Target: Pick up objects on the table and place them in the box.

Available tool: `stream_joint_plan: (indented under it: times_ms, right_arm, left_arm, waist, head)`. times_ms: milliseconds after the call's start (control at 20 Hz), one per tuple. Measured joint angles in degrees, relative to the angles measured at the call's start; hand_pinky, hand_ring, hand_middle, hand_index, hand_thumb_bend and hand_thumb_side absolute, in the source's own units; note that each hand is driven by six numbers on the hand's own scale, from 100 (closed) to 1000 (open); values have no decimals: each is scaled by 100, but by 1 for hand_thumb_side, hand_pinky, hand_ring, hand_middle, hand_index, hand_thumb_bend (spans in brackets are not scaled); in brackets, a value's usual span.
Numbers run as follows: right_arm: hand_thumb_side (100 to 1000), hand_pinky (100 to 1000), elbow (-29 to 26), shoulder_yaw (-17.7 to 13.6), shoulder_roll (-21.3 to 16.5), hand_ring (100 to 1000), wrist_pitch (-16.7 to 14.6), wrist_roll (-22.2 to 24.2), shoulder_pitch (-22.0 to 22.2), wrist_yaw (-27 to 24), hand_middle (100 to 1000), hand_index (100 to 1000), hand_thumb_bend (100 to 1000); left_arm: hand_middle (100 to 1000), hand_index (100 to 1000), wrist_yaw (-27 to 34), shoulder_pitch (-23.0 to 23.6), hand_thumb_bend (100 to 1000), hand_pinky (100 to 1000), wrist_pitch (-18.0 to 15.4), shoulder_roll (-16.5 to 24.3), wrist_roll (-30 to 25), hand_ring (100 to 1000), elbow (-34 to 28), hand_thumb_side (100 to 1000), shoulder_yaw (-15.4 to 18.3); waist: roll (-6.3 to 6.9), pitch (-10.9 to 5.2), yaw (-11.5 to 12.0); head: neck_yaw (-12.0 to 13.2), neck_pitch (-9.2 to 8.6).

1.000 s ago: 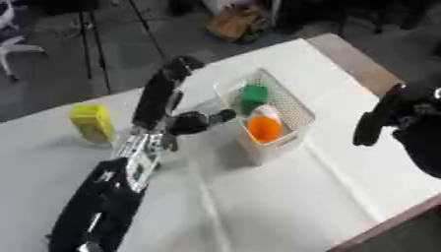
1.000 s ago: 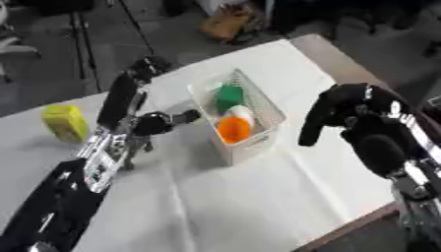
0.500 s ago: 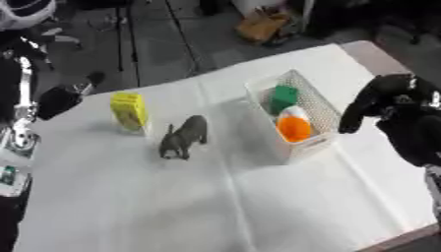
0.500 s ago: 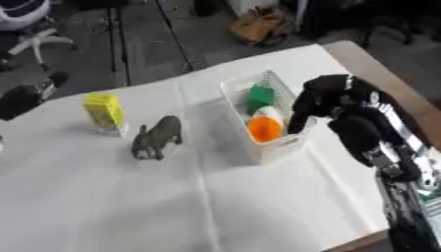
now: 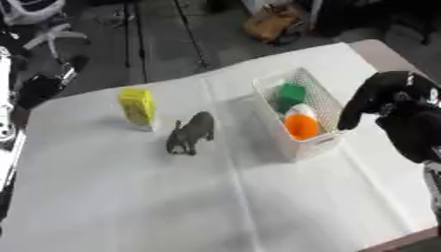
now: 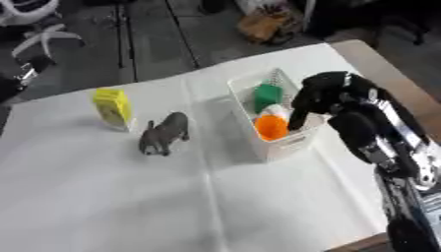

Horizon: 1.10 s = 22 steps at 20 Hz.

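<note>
Room: a dark workshop floor lies beyond the table, with an office chair (image 5: 39, 22) at the far left and a brown bag (image 5: 274, 23) at the far edge.
Surface: a white cloth (image 5: 215, 197) covers the table; a bare wooden edge shows at the far right corner.
Box: a white mesh box (image 5: 314, 142) stands on the right half of the cloth, open side up, within the right arm's reach, which suits dropping things in from above.
Already inside: a green piece (image 5: 291, 92) at the far end and an orange round thing (image 5: 301, 127) nearer, with something white between them.
Left to pick: a grey animal figure (image 5: 191, 133) stands upright near the middle of the cloth, and a yellow carton (image 5: 137, 104) stands upright just beyond it to the left; both are well apart from the box.
Right hand: the right hand (image 6: 323, 96) hangs just beside the box's right wall, fingers curled downward and holding nothing that I can see.
Left hand: the left hand (image 5: 39, 88) shows at the far left edge, off the cloth; whether its fingers are open or closed I cannot tell.
Judgement: the task looks about half done; the figure, nearest to the box, seems the likely next pick.
</note>
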Motion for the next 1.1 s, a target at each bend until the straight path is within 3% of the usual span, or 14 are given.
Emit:
stream_joint_plan:
  times_ms: [200, 400, 1100]
  right_arm:
    - [602, 515, 41, 2, -14, 527, -5, 14, 2, 1, 624, 830, 328]
    - [603, 515, 72, 0, -37, 527, -12, 10, 4, 1, 624, 830, 327]
    - [599, 515, 89, -5, -40, 527, -44, -8, 50, 2, 625, 830, 330]
  left_arm:
    - [760, 833, 356, 118, 864, 601, -90, 156, -315, 678, 285, 706, -418]
    - [759, 832, 484, 203, 857, 603, -165, 258, -706, 679, 464, 711, -591]
    - [750, 826, 478, 316, 864, 599, -102, 282, -1975, 673, 66, 707, -335]
  waist:
    - [-12, -1, 126]
    - [-30, -1, 237]
    - [-68, -31, 365]
  head:
    - [35, 61]
    - [53, 140]
    - [66, 197]
